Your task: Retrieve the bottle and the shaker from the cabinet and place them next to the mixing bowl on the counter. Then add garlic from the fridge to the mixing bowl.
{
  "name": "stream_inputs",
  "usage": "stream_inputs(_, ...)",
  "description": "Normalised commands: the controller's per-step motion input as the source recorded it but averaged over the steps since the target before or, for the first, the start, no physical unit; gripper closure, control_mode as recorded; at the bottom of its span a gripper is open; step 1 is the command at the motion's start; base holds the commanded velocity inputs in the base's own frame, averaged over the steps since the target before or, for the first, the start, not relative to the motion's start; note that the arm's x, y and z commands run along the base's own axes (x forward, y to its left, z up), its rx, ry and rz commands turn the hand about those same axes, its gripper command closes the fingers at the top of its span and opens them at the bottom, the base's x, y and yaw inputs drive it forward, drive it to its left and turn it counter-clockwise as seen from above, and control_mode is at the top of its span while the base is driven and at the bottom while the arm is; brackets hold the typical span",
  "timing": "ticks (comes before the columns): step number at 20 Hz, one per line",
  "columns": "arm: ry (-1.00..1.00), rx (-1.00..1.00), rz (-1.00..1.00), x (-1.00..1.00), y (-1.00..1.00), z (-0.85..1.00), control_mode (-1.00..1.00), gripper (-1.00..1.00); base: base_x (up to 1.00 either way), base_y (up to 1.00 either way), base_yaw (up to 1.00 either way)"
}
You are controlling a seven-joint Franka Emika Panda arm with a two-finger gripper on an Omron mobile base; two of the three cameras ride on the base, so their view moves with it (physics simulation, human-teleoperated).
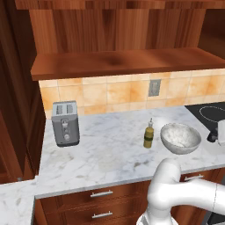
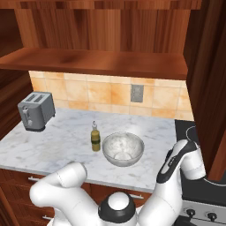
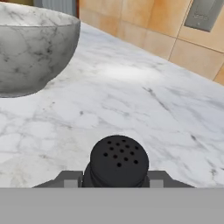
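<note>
The black shaker (image 3: 119, 159), a short cylinder with a perforated top, sits between my fingertips, and my gripper (image 3: 113, 180) is shut on it. It is low over the white marble counter (image 3: 131, 100); I cannot tell whether it touches. The pale speckled mixing bowl (image 3: 35, 52) stands a short way off at the upper left of the hand view. On the counter the olive-yellow bottle (image 1: 149, 135) stands upright just left of the mixing bowl (image 1: 180, 138). The wooden cabinet shelf (image 1: 118, 61) runs above the counter.
A grey toaster (image 1: 65, 123) stands at the counter's left by the tiled wall. A wall outlet (image 1: 154, 87) sits above the bottle. A black cooktop (image 1: 211, 112) lies right of the bowl. Drawers with bar handles (image 1: 101, 193) front the counter.
</note>
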Motion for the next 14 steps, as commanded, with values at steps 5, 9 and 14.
stream_inputs(5,-0.14,0.0,0.09,0.0,0.36,-0.52,-1.0,1.0,0.0,0.0,0.0)
stream_inputs(9,-0.06,0.06,0.09,-0.11,0.39,-0.23,-1.0,1.0,0.0,0.0,0.0)
stream_inputs(14,-0.03,0.08,0.08,-0.21,0.36,-0.01,-1.0,1.0,0.0,0.0,0.0)
